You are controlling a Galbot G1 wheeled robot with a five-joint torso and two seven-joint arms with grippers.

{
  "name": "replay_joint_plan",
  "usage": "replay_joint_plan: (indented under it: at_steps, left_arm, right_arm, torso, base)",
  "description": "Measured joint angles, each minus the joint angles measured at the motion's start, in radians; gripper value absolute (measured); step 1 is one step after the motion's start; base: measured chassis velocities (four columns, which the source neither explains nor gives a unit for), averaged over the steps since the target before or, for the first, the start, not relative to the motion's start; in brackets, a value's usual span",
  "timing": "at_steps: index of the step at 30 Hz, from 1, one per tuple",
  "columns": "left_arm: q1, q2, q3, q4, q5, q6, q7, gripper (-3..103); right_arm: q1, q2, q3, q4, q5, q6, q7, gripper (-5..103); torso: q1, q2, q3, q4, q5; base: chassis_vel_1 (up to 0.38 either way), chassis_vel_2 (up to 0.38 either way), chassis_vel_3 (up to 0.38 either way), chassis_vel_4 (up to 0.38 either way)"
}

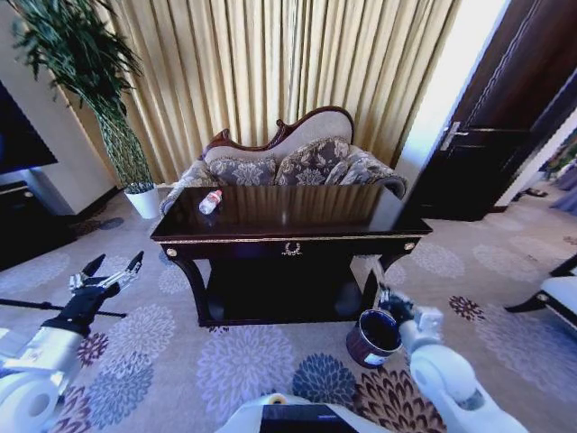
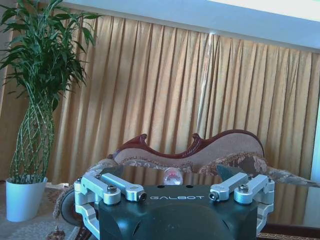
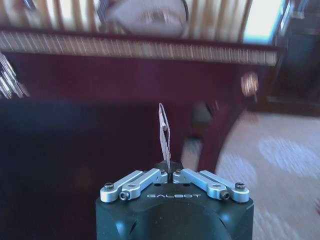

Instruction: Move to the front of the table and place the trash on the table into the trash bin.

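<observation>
1. Here, the dark glossy surface point(image 1: 297, 225) with gold trim and curved legs stands across the middle of the head view, a patterned sofa point(image 1: 288, 162) just behind it and tall curtains point(image 1: 270, 63) beyond.
2. A small clear bottle point(image 1: 210, 201) with a red cap lies on its side near the far left corner of the surface; in the left wrist view it shows end-on point(image 2: 173, 176) past the hand.
3. The round dark brown trash bin point(image 1: 372, 337) with a white label sits on the floral carpet point(image 1: 180, 361), near the surface's right front leg.
4. The left hand point(image 1: 112, 266) hangs low at the near left, well apart from the surface, its fingers spread wide and holding nothing; the left wrist view shows its linkage point(image 2: 175, 192) splayed out to both sides.
5. The right hand point(image 1: 385, 298) is at the near right, just above the bin's rim; in the right wrist view its fingers point(image 3: 164, 131) are closed on a thin, light-coloured piece of trash that sticks out past their tips.
6. A potted plant point(image 1: 135, 180) in a white pot stands at the far left, beside the curtains.
</observation>
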Motion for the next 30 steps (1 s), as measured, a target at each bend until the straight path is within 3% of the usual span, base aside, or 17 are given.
replay_joint_plan:
  at_steps: [9, 18, 30]
  left_arm:
    - [0.002, -0.001, -0.001, -0.005, -0.001, -0.001, 0.002, 100]
    - [0.006, -0.007, 0.001, -0.017, -0.001, -0.004, 0.004, 100]
    - [0.015, -0.012, 0.000, -0.037, 0.002, -0.003, 0.005, 100]
  right_arm:
    - [0.238, 0.018, -0.107, -0.385, -0.071, 0.020, 0.002, 0]
    - [0.354, 0.000, -0.110, -0.667, -0.091, 0.058, -0.002, 0]
    - [0.395, 0.035, -0.115, -0.760, -0.094, 0.085, -0.032, 0]
  torso:
    - [0.000, 0.000, 0.000, 0.0005, 0.0002]
    - [0.000, 0.000, 0.000, 0.0001, -0.0001]
    - [0.000, 0.000, 0.000, 0.0003, 0.0000]
  base:
    - [0.000, 0.000, 0.000, 0.000]
    - [0.000, 0.000, 0.000, 0.000]
    - [0.000, 0.000, 0.000, 0.000]
